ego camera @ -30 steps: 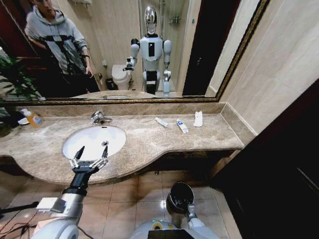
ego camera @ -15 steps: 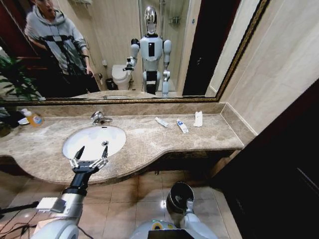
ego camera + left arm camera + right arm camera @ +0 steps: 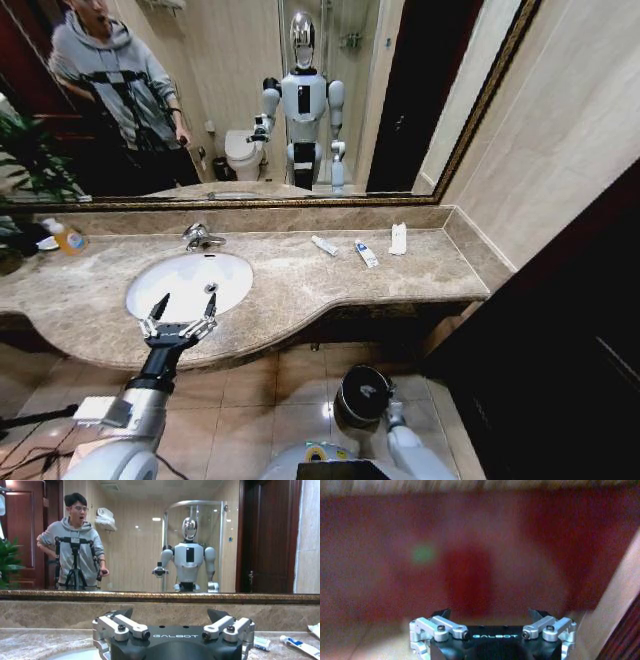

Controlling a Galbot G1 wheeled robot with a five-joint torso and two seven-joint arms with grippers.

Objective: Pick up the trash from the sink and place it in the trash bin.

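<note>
Three pieces of trash lie on the counter toward its right back corner, well apart from the sink: a small white tube (image 3: 323,245), a second white tube with blue print (image 3: 366,253), and a flat white wrapper (image 3: 398,239) nearest the back wall. The sink (image 3: 170,272) is set in the left half of the counter (image 3: 300,290), and no trash can be made out in the visible part of its basin. The trash bin (image 3: 361,394) stands on the floor in front of the counter's front edge, just beside the right arm.

The left pincer (image 3: 180,318) hovers over the front rim of the sink with both jaws spread wide and nothing between them. The right pincer (image 3: 490,617) hangs low near the bin, facing a dark red-brown surface below the counter; its jaws also stand wide apart and empty.

Step in hand, as judged: the right pincer drawing away just after letting a piece go into the bin. The next move calls for carrying a pincer toward the tubes, lowering it astride one piece, and closing low enough to catch so flat an item.
</note>
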